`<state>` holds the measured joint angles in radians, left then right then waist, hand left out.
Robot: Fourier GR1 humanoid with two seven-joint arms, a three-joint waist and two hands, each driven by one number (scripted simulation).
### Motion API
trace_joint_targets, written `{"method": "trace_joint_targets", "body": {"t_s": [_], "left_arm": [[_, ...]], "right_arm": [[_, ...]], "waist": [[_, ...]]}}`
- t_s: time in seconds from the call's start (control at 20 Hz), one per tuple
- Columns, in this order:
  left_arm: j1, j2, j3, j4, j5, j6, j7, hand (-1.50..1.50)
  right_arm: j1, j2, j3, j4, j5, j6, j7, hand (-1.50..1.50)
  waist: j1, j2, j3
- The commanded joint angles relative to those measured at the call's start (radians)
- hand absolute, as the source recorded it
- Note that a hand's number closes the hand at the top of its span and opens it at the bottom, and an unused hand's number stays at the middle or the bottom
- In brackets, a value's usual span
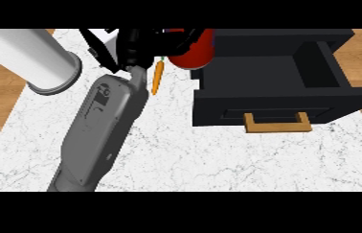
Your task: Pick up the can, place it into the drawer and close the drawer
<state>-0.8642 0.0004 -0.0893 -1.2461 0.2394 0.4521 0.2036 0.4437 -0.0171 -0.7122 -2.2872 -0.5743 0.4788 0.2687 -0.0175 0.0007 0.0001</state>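
The red can point(194, 54) is held up at the far middle of the head view, partly over the left rim of the open black drawer point(212, 100). My left hand point(145, 42) has its black fingers curled round the can's top and hides part of it. Its grey forearm point(99, 126) runs in from the lower left. The drawer's inside shows dark and bare, and its tan handle point(277, 122) faces me. The right hand does not show.
A small orange carrot point(157, 77) lies on the marble counter point(212, 155) just left of the drawer, beside my wrist. A large white cylinder point(39, 59) stands at the far left over the counter's edge. A white object point(106, 34) sits behind the hand.
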Motion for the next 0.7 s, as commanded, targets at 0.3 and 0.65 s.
{"method": "trace_joint_targets", "body": {"t_s": [0.3,0.65], "left_arm": [[-0.211,0.000,-0.071,0.193,0.084,0.117,-0.035,1.50],[-0.403,0.000,-0.133,0.434,0.226,0.174,-0.115,1.50]], "right_arm": [[-0.030,0.016,0.014,-0.002,0.040,-0.021,-0.004,-1.50],[-0.033,0.017,0.037,0.007,0.042,-0.003,-0.014,-1.50]], "waist": [[-0.002,0.000,0.000],[-0.029,0.006,0.001]]}}
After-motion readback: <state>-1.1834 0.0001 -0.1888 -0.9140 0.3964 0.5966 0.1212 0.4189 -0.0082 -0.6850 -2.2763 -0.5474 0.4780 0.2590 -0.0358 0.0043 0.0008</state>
